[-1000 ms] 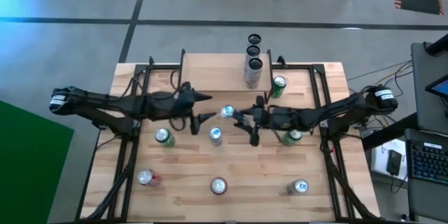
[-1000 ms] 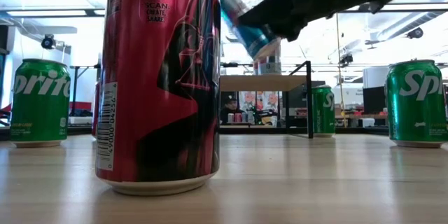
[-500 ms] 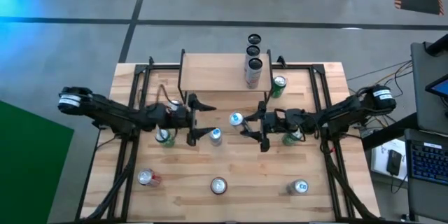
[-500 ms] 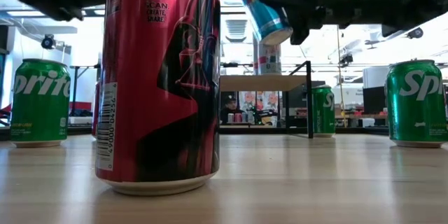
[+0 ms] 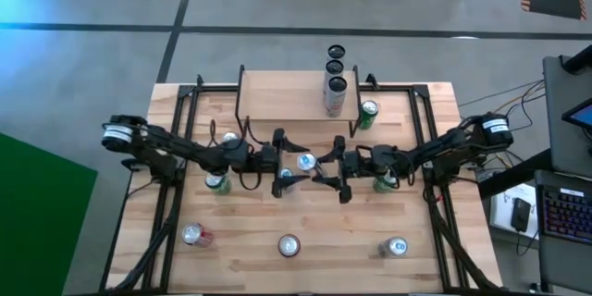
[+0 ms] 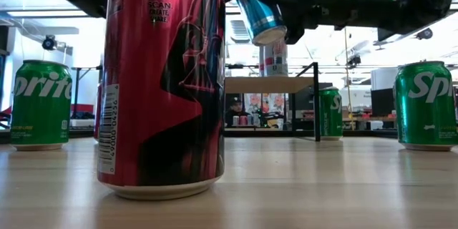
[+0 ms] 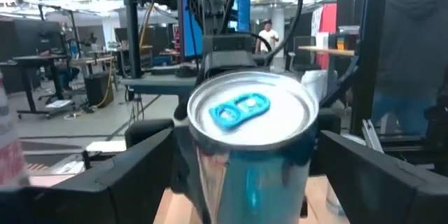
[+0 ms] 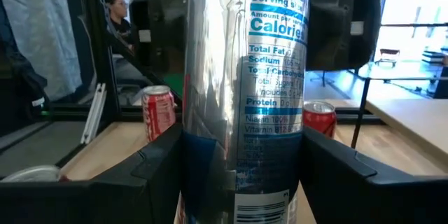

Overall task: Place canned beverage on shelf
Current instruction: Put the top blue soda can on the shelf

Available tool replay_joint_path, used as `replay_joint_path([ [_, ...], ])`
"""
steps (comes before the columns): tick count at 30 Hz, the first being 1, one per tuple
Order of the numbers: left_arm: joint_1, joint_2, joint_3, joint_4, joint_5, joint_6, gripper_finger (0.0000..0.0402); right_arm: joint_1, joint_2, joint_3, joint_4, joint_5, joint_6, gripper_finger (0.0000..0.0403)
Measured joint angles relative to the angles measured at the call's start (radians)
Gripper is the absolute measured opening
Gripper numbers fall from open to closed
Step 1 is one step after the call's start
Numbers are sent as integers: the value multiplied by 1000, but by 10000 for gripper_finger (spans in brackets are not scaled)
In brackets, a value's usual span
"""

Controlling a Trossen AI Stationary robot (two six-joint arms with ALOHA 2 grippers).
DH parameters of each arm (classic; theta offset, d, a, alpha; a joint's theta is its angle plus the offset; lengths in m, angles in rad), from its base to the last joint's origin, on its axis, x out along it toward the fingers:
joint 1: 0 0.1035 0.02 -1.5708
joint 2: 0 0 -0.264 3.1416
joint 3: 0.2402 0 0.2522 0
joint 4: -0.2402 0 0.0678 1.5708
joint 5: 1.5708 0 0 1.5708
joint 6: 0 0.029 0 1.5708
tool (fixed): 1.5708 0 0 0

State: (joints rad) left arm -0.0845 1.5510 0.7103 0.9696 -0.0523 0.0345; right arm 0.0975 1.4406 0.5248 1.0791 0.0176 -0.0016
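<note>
A slim blue and silver can (image 5: 305, 160) hangs nearly upright above the table's middle, in my right gripper (image 5: 324, 164), which is shut on its body. The right wrist view shows its label (image 8: 245, 91) between my fingers (image 8: 157, 171). My left gripper (image 5: 279, 163) is open and faces the can's top (image 7: 252, 108), its fingers (image 7: 129, 178) spread to either side and apart from it. The shelf (image 5: 287, 94) stands at the table's back with slim cans (image 5: 335, 83) at its right end. The low view shows the held can (image 6: 255, 3) above the shelf (image 6: 268, 84).
Loose cans stand on the table: green ones (image 5: 217, 182), (image 5: 369, 111), (image 5: 387, 180), (image 5: 395, 247), a silver one (image 5: 285, 178) under the grippers, and red ones (image 5: 192, 234), (image 5: 289, 245). The red one (image 6: 161, 79) fills the low view's front. People show in the room behind.
My left arm has reached right until its open fingers flank the can's top. My right gripper has brought the can slightly forward, over the table's middle.
</note>
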Motion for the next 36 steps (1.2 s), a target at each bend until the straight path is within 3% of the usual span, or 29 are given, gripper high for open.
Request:
replay_joint_path([
  [6,5,5,9,2,-13,-37,295,0,-13,-9,6,1,-18,224],
  [15,14,-4,18,-10,-10,-45,205,-1,-12,-12,9,8,-14,225],
  [20,26,-11,20,-20,-8,-48,205,-1,-12,-12,8,15,-4,253],
  [22,37,-26,13,-29,-23,-46,213,1,-18,-13,2,83,8,271],
  [25,70,-67,5,-74,-67,-25,217,22,-51,-19,-75,333,73,290],
  [28,122,-109,3,-152,-65,-20,216,49,-101,-22,-200,514,88,294],
  [36,390,-144,97,-317,50,-27,216,87,-267,-22,-497,561,222,273],
])
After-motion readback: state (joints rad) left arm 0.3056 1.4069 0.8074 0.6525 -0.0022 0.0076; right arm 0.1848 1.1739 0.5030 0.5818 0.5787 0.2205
